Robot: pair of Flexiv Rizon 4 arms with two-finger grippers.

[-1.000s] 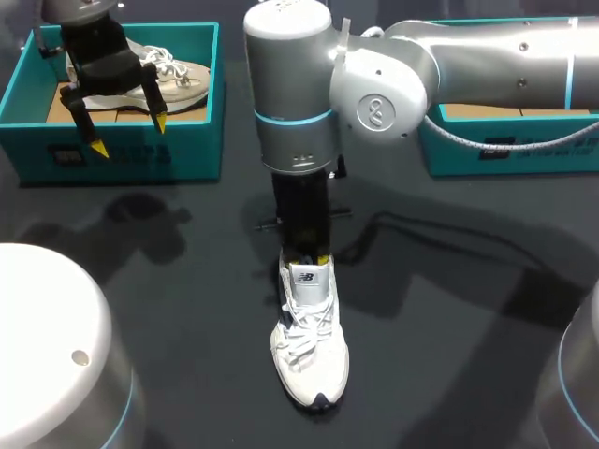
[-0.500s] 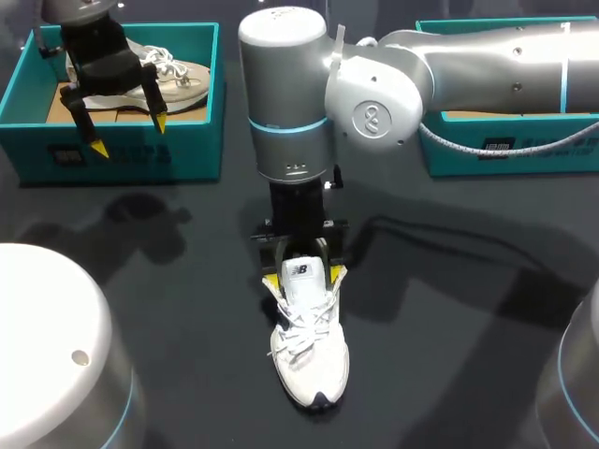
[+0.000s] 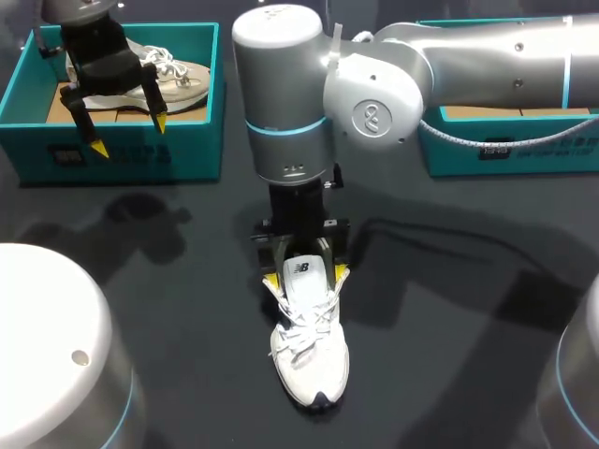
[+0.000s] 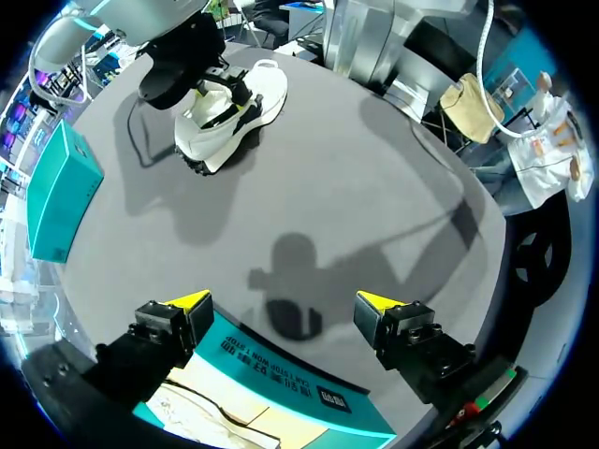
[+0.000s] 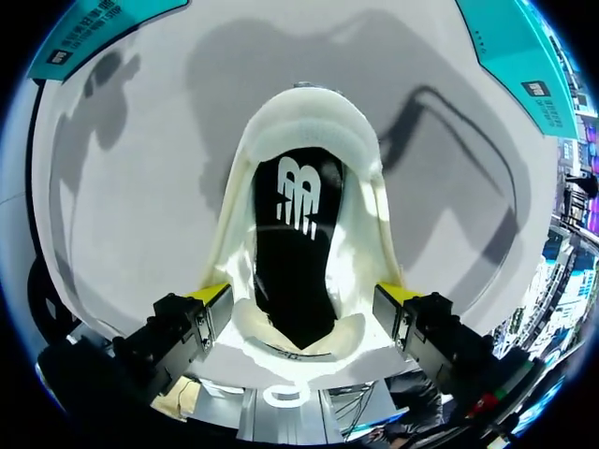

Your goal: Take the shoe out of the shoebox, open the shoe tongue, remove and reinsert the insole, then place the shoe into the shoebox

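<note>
Shoe point(image 3: 310, 355) mid desk point(image 3: 178, 290); right gripper point(image 3: 307, 278) over its back end, jaws apart. Left gripper point(image 3: 129, 135) over far-left shoebox point(image 3: 192, 150), jaws apart.

Pretty sure this is a robotics lab or some kind of test cell, not a shoe shop or somebody's house. The giveaways: a chunky silver right arm point(image 3: 487, 56) with teal rings comes in over a plain dark desk point(image 3: 449, 355). A black left hand point(image 3: 129, 135) with yellow fingertips hangs over the far corner. The props look like a demo too, with a teal left shoebox point(image 3: 187, 140), a matching right shoebox point(image 3: 524, 154), and one white sneaker point(image 3: 309, 346) sitting in the middle.
</note>
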